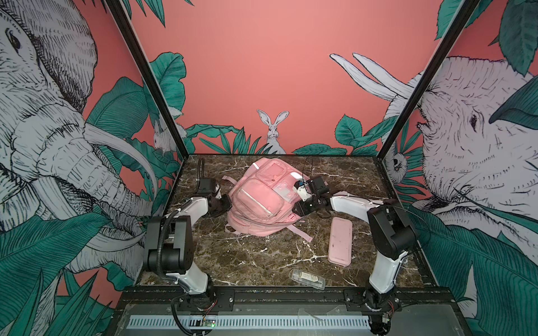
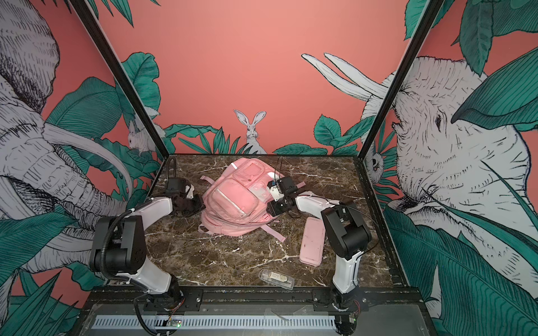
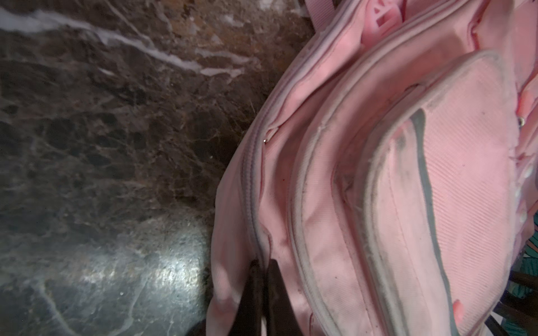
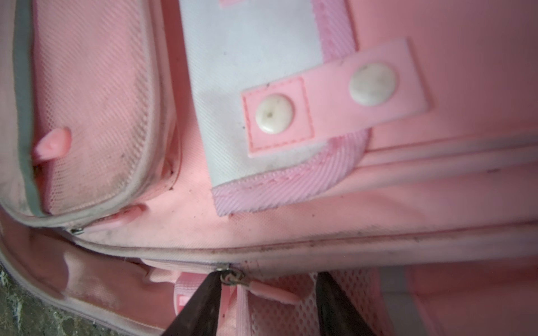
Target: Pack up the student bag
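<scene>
The student bag [image 1: 259,200] [image 2: 233,200], a pink backpack, lies front up at the back middle of the marble table [image 1: 247,256]. My left gripper [image 1: 228,205] [image 2: 201,205] presses against its left side. In the left wrist view that gripper [image 3: 263,288] is shut, pinching the bag's fabric [image 3: 334,203] along a zip seam. My right gripper [image 1: 296,209] [image 2: 270,208] is at the bag's right side. In the right wrist view it [image 4: 269,293] is open, its dark fingers [image 4: 203,305] straddling a metal slider and pink zip pull [image 4: 273,292] without clamping it.
A flat pink pencil case [image 1: 340,241] [image 2: 312,241] lies right of the bag, close to the right arm. A small clear plastic box [image 1: 306,279] [image 2: 276,278] sits near the front edge. Loose pink straps [image 1: 300,232] trail from the bag toward the front.
</scene>
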